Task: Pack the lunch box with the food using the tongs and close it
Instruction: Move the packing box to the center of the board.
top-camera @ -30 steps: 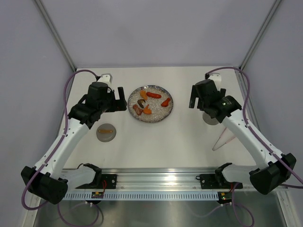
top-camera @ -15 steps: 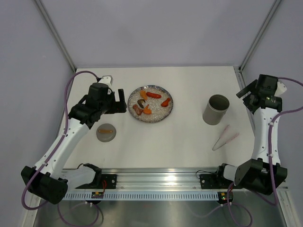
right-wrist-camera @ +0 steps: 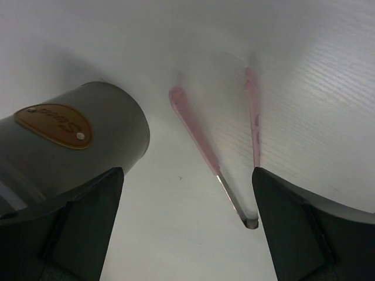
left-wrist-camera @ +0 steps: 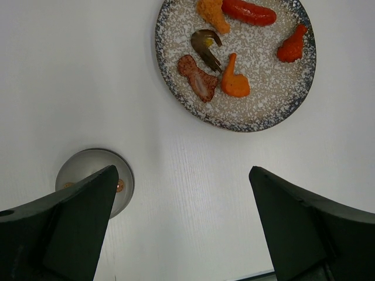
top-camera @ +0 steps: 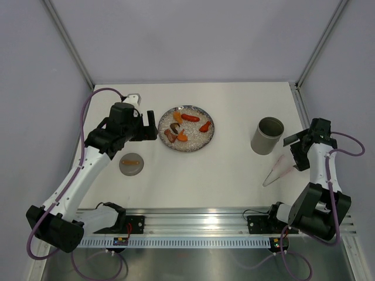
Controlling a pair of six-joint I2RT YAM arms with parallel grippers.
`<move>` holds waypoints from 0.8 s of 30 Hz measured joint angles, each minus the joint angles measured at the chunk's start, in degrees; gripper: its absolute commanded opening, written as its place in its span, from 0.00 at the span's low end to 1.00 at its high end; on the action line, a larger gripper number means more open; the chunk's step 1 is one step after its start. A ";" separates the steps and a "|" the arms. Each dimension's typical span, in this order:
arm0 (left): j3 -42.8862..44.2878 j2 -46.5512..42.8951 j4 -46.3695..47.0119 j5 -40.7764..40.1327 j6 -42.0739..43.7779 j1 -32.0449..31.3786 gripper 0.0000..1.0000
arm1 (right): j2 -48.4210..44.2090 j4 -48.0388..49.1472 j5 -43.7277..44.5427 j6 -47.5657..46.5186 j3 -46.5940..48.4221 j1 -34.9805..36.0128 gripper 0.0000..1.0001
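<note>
The lunch box (top-camera: 267, 136) is a grey-olive canister standing upright at the right, its side also showing in the right wrist view (right-wrist-camera: 64, 146). The pale pink tongs (top-camera: 278, 170) lie flat on the table just in front of it, spread in a V (right-wrist-camera: 196, 134). The food (top-camera: 186, 127), red, orange and brown pieces (left-wrist-camera: 234, 82), lies on a speckled plate (top-camera: 202, 143). My right gripper (top-camera: 292, 151) hangs open beside the tongs, whose joined end shows between its jaws (right-wrist-camera: 187, 172). My left gripper (top-camera: 147, 124) is open above the table left of the plate (left-wrist-camera: 181, 172), holding nothing.
A flat grey disc with an orange mark (top-camera: 131, 164) lies at the left, partly behind my left finger (left-wrist-camera: 94, 175). The plate's rim (left-wrist-camera: 258, 126) is ahead of the left gripper. Frame posts and grey walls bound the table.
My right arm has swung from above the canister out to the table's right edge and come down next to the tongs. The left arm has stayed still.
</note>
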 measured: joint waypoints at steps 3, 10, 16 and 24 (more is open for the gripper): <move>0.00 0.00 0.00 0.20 0.02 0.00 0.99 | 0.48 2.82 -1.66 1.11 -3.56 0.31 0.99; 0.00 0.00 -0.02 0.28 0.02 0.00 0.99 | 4.63 8.44 -2.49 3.80 -5.09 9.49 0.99; -0.04 -0.22 -0.02 0.28 0.02 0.00 0.99 | 12.35 12.41 -2.16 4.92 -1.25 13.77 0.99; -0.13 -0.81 -0.09 0.20 0.02 0.00 0.99 | 21.40 14.47 -0.37 4.07 8.33 17.42 1.00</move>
